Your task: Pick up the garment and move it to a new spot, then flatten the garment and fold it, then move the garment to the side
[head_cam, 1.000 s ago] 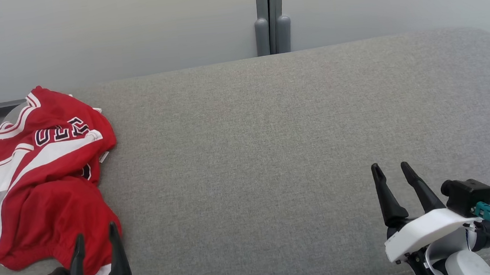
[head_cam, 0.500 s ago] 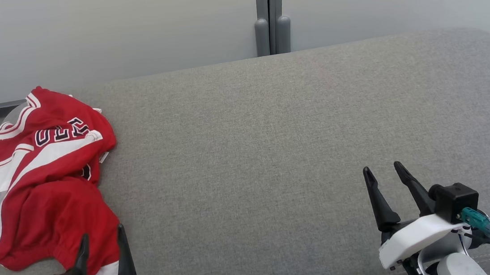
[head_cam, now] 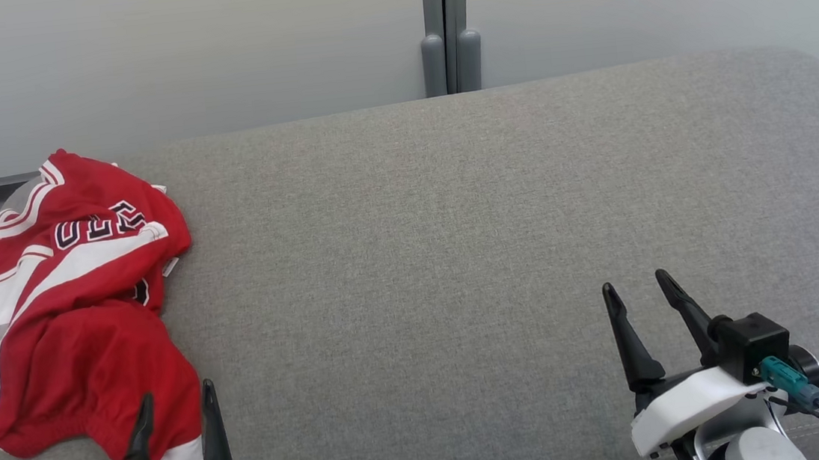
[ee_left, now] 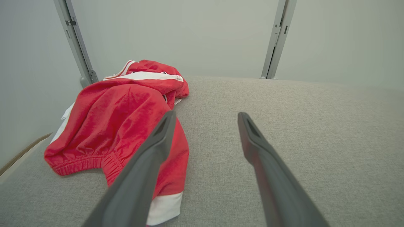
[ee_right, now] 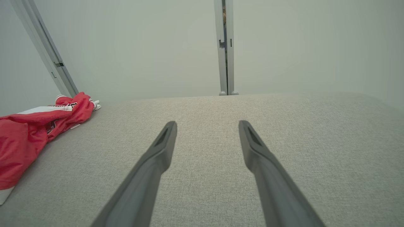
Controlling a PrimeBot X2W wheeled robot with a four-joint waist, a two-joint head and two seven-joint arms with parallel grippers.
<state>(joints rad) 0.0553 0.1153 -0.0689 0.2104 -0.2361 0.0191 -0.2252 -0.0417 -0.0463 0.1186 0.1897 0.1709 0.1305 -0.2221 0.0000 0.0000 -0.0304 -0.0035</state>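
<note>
We are at the opening step: the garment (head_cam: 79, 314) has not been picked up. It lies crumpled, red with white bands, at the left end of the grey cushion (head_cam: 418, 244), and its outer folds reach the cushion's left rim. Our left jaws stand apart and empty right at the garment's near hem. In the left wrist view one finger (ee_left: 148, 157) crosses the red cloth and the other (ee_left: 262, 157) lies over bare cushion. We cannot tell whether either tip touches the fabric. Our right jaws are also apart and empty, over bare cushion on the right side, well away from the garment.

The next move, as we judge it, belongs to the left arm. It needs to drop onto a bunched fold near the elastic hem, close on enough cloth to hold, then lift. The open middle of the cushion looks like the natural new spot, and there the right arm could help spread the garment flat.
</note>
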